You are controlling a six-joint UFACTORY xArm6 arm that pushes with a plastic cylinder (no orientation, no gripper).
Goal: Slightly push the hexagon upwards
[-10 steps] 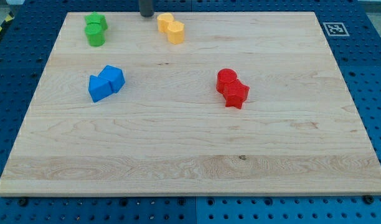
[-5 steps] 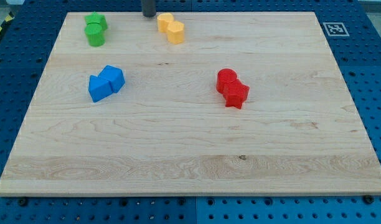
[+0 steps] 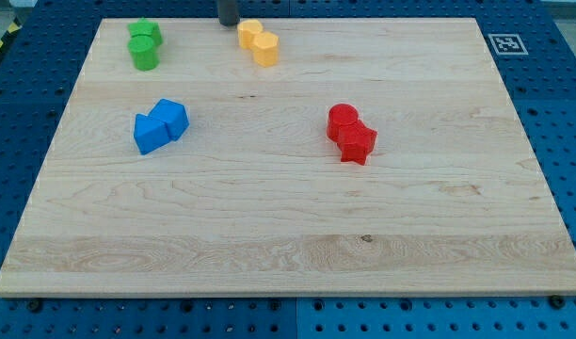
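A pale wooden worktop [image 3: 288,217] fills the single camera view, lying on a blue perforated base [image 3: 552,94], with a black-and-white marker tag [image 3: 505,43] on that base just off the board's top right corner. My tip [image 3: 229,24] shows at the view's top edge as a short dark stub, standing on the board just to the left of the yellow pair and apart from it by a thin gap; this tool is a plain rod with nothing to open or close, and it grips nothing. There are 4 pairs of blocks, each pair touching. The 2 yellow blocks [image 3: 258,42] sit near the top, left of centre; which of them is the hexagon is hard to tell for sure, though the lower-right one looks many-sided. The 2 green blocks [image 3: 144,44] lie in the top left corner, well apart from my tip. The 2 blue blocks [image 3: 160,125] lie lower on the left. The red cylinder [image 3: 343,121] and the red star-like block [image 3: 358,144] lie right of centre.
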